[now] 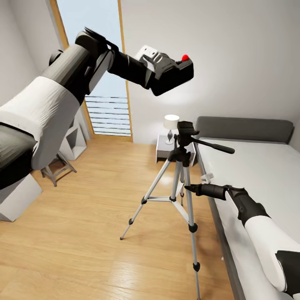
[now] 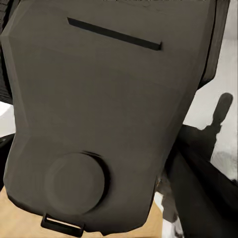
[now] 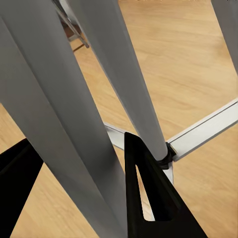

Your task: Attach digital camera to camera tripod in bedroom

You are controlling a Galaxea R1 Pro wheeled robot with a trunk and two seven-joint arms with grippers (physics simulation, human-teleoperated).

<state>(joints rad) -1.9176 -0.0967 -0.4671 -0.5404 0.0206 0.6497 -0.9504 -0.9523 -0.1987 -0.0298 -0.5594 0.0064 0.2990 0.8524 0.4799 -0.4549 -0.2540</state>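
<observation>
Overhead, the head view has the left gripper (image 1: 164, 68) clamped on the digital camera (image 1: 175, 76) high above the camera tripod (image 1: 182, 175) beside the bed (image 1: 254, 175), the left wrist view meets the camera's dark body (image 2: 99, 114), and the right wrist view sets the right gripper's (image 3: 79, 183) parted fingers (image 3: 148, 193) astride a tripod leg (image 3: 64, 124).

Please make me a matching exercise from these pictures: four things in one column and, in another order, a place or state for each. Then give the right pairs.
Things:
1. digital camera
2. camera tripod
3. table lamp
4. right gripper

Places or states:
A. standing on the wood floor beside the bed
B. on the small nightstand by the headboard
C. held up in the air in the left gripper, above the tripod head
D. reaching from the bed side, against a tripod leg

Pairs: 1-C, 2-A, 3-B, 4-D
</observation>
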